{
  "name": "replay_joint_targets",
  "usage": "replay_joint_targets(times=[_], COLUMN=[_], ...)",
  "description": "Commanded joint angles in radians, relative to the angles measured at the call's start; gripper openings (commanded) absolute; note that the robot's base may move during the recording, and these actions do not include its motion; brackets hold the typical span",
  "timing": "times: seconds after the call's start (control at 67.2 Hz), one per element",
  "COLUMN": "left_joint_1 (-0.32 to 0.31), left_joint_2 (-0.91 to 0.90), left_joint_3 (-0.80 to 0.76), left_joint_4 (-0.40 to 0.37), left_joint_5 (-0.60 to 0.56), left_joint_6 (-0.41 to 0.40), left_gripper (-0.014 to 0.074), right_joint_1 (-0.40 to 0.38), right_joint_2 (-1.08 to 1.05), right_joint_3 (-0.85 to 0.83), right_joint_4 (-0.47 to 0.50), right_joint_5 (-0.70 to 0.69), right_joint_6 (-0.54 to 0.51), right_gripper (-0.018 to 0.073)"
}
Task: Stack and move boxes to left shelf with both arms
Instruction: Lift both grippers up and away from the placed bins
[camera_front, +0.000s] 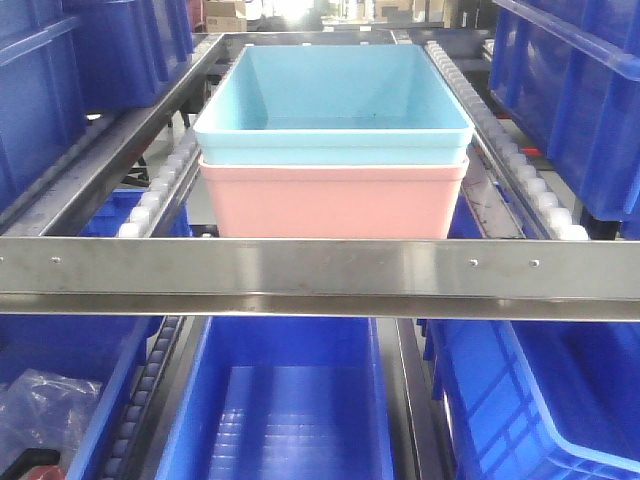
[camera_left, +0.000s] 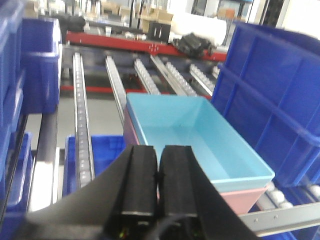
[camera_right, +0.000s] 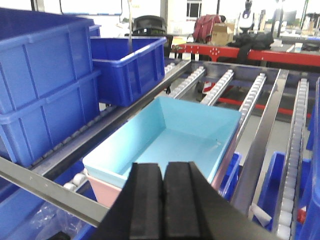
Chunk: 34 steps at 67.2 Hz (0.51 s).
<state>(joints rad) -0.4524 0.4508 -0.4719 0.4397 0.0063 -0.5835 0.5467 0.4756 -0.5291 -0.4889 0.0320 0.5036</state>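
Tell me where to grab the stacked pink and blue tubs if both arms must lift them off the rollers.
Probably the long side rims, one gripper per side. The light blue tub nests inside the pink tub, so pinch under the pink tub's rolled rim. Both the left gripper and the right gripper are shut; open first.

Sky-blue tub (camera_front: 335, 105), salmon-pink tub (camera_front: 330, 205), black grippers (camera_left: 158, 176)

Both wrist views show a matte black tool, left (camera_left: 158, 185) and right (camera_right: 162, 200), with two flat, rectangular, rubbery fingers.
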Motion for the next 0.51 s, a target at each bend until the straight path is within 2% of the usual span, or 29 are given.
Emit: replay_joint_targets(times=[0.0,0.491], left_joint_1=[0.001,0.001], left_joint_2=[-0.002,-0.002], left_joint_3=[-0.028,-0.028], left_joint_4=[0.004,0.004], left_joint_5=[-0.095,-0.091], left_joint_6=[-0.002,-0.002], left_gripper=[-0.0001,-0.0003], right_joint_1=[-0.003,-0.003], right_joint_2=[-0.002,-0.001], right_joint_3=[-0.025,-0.025], right_joint_4=[-0.018,-0.017], right_joint_5=[-0.067,-0.058], right_joint_6=[-0.013,-0.013], right_gripper=[0.0048,0.0048])
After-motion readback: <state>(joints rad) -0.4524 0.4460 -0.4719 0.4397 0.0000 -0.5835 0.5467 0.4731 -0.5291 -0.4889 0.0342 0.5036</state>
